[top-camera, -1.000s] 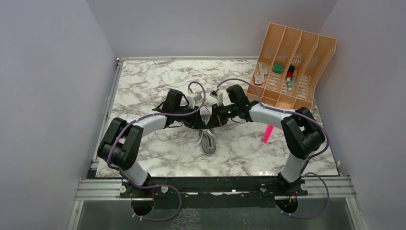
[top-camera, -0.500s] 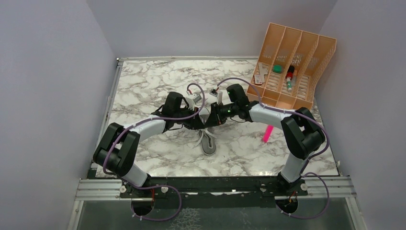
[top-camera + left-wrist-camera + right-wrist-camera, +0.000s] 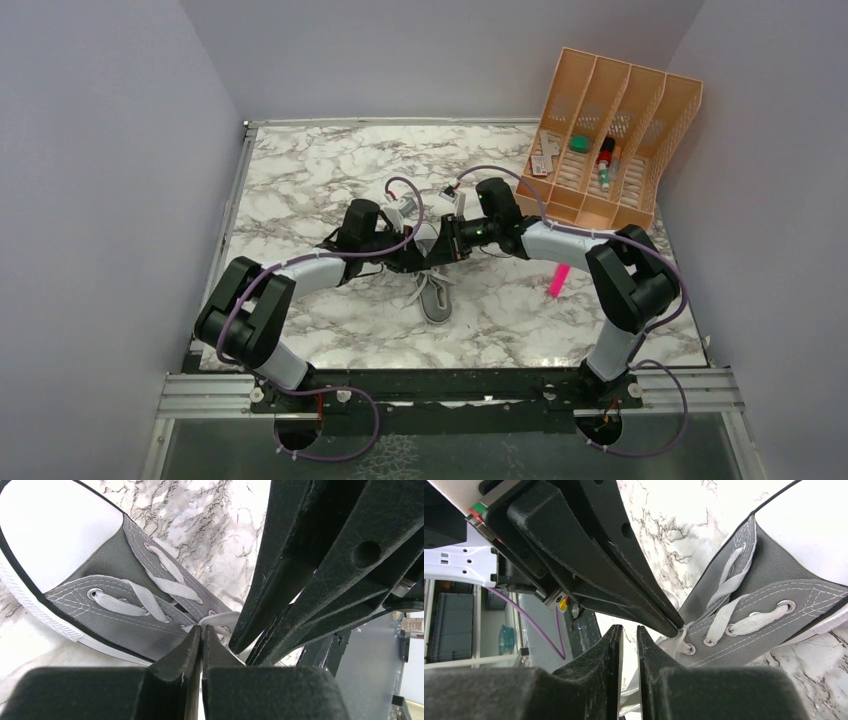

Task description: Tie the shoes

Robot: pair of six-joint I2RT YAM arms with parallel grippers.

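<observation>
Pale purple walls (image 3: 100, 150) are standing around the marble table (image 3: 300, 170); a peach organizer (image 3: 688, 112) is sitting beyond the right pincer (image 3: 628, 628).

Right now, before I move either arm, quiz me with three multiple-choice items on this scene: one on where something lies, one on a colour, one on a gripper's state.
1. Where is the pink object relative to the sneaker?
A. on top of it
B. apart from it on the table, on the right arm's side
C. beyond it, at the far left corner

2. What colour are the laces?
A. black
B. red
C. white

3. How do the left gripper's jaws stand?
A. shut, tips at a lace
B. wide open
C. out of view

Answers:
1 B: the top view shows it lying on bare marble to the shoe's right.
2 C: both wrist views show white laces through grey canvas.
3 A: the left wrist view shows its fingers pressed together.
</observation>
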